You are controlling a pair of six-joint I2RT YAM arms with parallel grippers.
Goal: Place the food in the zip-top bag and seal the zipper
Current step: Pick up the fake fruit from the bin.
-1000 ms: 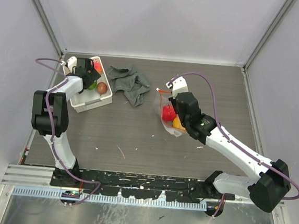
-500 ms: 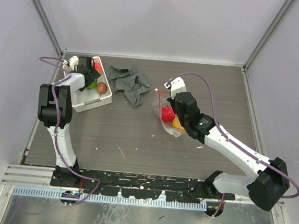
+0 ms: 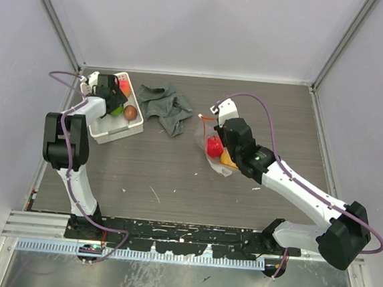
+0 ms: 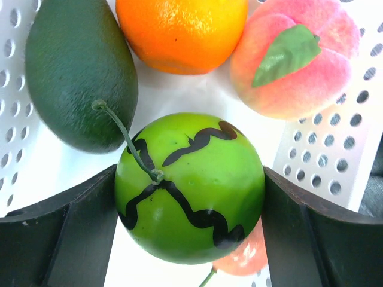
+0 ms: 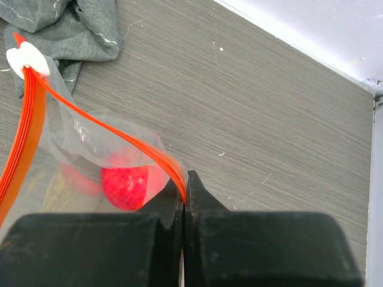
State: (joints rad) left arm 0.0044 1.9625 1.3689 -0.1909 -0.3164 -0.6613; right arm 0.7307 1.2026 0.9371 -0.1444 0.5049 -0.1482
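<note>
Left wrist view, entry one: left gripper, jaws wide and closed onto the bright green fruit, one finger against each flank. The hold spans its broadest part, judged right for lifting it from the white basket. Beyond the fingertips, not gripped: dark green fruit, orange fruit, pink fruit.

Entry two: right gripper, jaws pinched tight on the zipper of the zip-top bag, judged to keep the mouth lifted open for loading. A red fruit lies inside, just left of the fingertips; the grey cloth is farther ahead.
</note>
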